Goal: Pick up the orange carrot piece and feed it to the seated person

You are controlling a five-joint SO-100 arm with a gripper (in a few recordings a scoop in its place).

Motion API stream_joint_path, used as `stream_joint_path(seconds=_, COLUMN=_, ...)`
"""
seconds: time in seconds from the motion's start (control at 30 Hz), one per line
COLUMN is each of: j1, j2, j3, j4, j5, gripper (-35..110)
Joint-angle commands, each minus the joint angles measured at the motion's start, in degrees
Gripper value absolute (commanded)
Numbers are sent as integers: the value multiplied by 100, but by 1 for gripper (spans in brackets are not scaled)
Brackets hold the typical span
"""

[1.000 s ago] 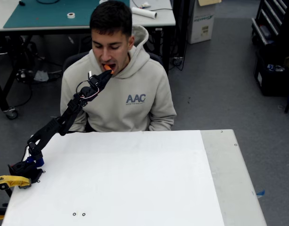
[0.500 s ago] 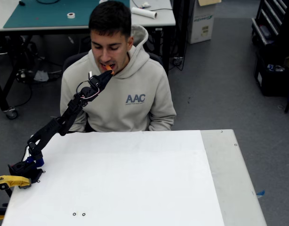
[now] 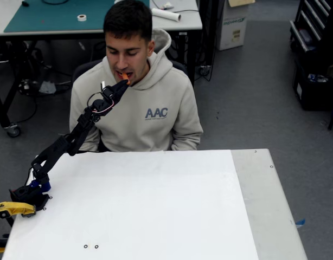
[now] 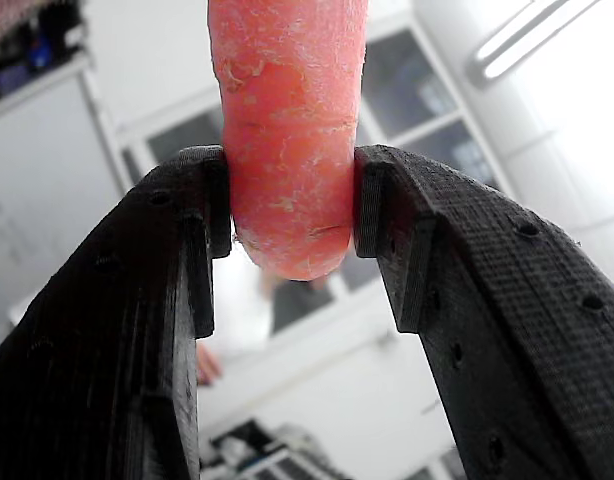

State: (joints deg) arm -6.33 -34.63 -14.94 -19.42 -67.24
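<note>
The seated person (image 3: 135, 81) wears a beige hoodie lettered "AAC" in blue. The gripper (image 3: 123, 82) is raised from the white tabletop (image 3: 155, 206) to the person's mouth, jaws clamped on the orange carrot piece (image 3: 125, 77). The wrist view shows the carrot piece (image 4: 287, 130) pinched between both pads (image 4: 219, 205), its rounded end below them.

1. The carrot (image 4: 287, 130) is bright orange with pale, whitish flecks on its skin.
2. The gripper (image 4: 287, 215) is matte black with a fine woven texture; the arm (image 3: 74, 138) is black too.
3. The person's hoodie (image 3: 150, 116) is light beige with blue "AAC" lettering.
4. The table (image 3: 155, 206) is white, with a pale grey strip at the right.
5. The clamp (image 3: 13, 208) is yellow.
6. The floor (image 3: 253, 92) is dark grey.
</note>
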Motion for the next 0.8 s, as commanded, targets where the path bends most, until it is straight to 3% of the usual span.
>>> stream_joint_path(seconds=0.0, j1=-105, j2=-255, j3=-352, j4=88, j5=-26, gripper=-1)
stream_joint_path(seconds=0.47, j1=-105, j2=-272, j3=-422, j4=97, j5=-26, gripper=21)
stream_joint_path(seconds=0.77, j1=-255, j2=-272, j3=-422, j4=97, j5=-26, gripper=21)
